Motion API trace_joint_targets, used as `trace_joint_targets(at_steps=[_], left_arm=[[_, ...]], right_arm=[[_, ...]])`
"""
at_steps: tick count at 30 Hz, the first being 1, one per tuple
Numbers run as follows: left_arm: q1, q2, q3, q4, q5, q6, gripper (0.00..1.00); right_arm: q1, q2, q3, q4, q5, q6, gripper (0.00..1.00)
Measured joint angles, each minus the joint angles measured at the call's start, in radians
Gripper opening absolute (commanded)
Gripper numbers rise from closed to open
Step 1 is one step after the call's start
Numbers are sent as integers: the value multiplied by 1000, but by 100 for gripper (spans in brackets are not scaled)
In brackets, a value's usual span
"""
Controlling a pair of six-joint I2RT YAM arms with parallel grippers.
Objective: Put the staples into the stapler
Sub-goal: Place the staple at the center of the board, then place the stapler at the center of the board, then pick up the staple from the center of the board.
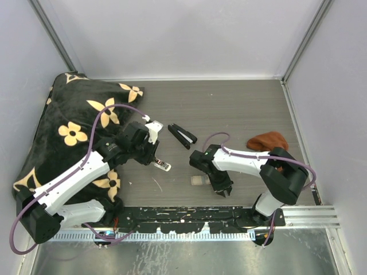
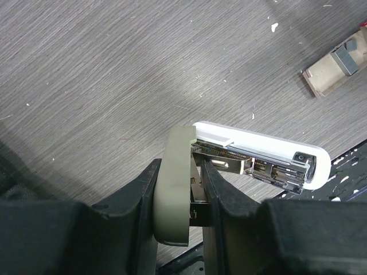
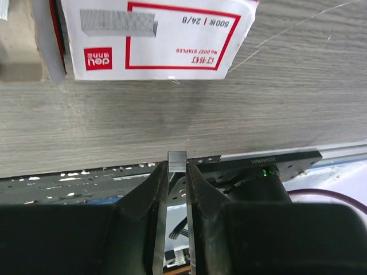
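Jaws of the right gripper (image 3: pixel 177 172) are closed on the staples (image 3: pixel 177 158), a short grey strip pinched upright between the tips. It is held just above the table (image 3: pixel 258 103), close to the front edge. The red-and-white box (image 3: pixel 172 34) lies flat on the wood just beyond the strip, with a drawing of a staple strip printed on its face.

The left gripper (image 2: pixel 180 175) is clamped on the greenish end of the stapler (image 2: pixel 258 152). The stapler is swung open, so its white top points away from the fingers and the metal channel under it is bare. The stapler is held clear of the wood.

From above, the stapler sits between the two arms, left of the box and apart from it, and the staples are to the right of the box. A slim black tool (image 1: pixel 182 136) lies on the table beyond the stapler. A black flowered blanket (image 1: pixel 74 132) covers the left side under the left arm, and a brown cloth (image 1: pixel 268 140) lies at the right
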Motion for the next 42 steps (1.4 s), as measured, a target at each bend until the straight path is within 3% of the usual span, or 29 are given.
trace_joint_targets(at_steps=[13,20,23,26,32,37,42], left_arm=[[0,-26,0,0,11,0,0],[0,-33,0,0,11,0,0],[0,-33,0,0,11,-1,0],[0,-33,0,0,11,-1,0],[0,-33,0,0,11,-1,0],[0,-33,0,0,11,-1,0],[0,-33,0,0,10,0,0]], right_arm=[[21,165,79,-63,-27,-56,24],[26,218,117,-28,-39,-90,57],[27,218,138,-11,-42,-100,63],[27,215,168,4,-40,-100,62],[25,92,151,61,-27,-60,37],[24,-94,6,118,-48,2,33],[24,-121,-80,134,-70,33,32]])
